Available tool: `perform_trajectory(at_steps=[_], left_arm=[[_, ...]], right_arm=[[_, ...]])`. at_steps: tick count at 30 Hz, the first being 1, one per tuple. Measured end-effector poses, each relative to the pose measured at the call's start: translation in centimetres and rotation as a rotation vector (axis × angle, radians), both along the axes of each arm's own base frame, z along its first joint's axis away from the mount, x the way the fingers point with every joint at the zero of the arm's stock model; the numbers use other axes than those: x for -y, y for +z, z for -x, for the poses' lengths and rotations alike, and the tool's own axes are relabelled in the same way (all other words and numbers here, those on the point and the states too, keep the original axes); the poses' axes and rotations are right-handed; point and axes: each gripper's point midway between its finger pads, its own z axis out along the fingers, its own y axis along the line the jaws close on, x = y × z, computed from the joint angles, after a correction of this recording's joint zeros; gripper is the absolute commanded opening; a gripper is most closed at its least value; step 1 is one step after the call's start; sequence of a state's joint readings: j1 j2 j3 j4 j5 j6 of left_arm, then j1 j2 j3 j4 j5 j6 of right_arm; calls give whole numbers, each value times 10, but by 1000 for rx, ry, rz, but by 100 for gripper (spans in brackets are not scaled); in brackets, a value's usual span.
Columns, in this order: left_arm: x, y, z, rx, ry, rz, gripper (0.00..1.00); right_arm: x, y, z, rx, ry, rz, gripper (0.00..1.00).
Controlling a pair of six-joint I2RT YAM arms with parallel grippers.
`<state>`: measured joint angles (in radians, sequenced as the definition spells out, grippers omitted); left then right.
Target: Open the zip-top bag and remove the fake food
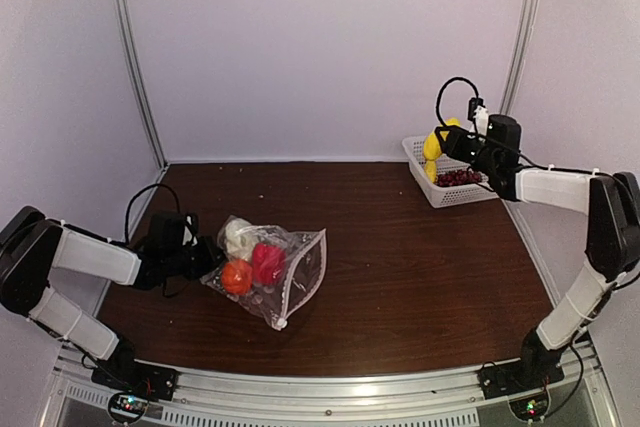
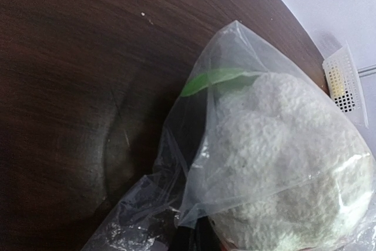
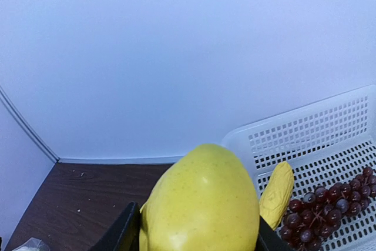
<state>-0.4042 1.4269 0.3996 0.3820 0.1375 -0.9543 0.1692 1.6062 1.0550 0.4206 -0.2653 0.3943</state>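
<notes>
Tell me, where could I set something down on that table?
Free: the broad table stretch between the zip-top bag and the white basket, and the back-left corner behind the bag. Crowded: the bag's left edge, gripped by the left hand, and the basket, holding grapes, with the right hand's yellow fruit over its rim.
</notes>
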Motion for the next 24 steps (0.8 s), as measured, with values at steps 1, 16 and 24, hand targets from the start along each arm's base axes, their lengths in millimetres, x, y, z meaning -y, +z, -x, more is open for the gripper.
perform_trajectory(at_steps=[1,16,24], left_arm=[[0,0,0,1,0,1,0],[-1,-1,-1,-1,0,11,0],[-3,-1,-2,-2,3,15,0]], right_arm=[[5,0,-9,-3,-20,15,28],[60,-78,-99,-145,-179,112,31],[67,-98,-135,-185,-202,128,54]])
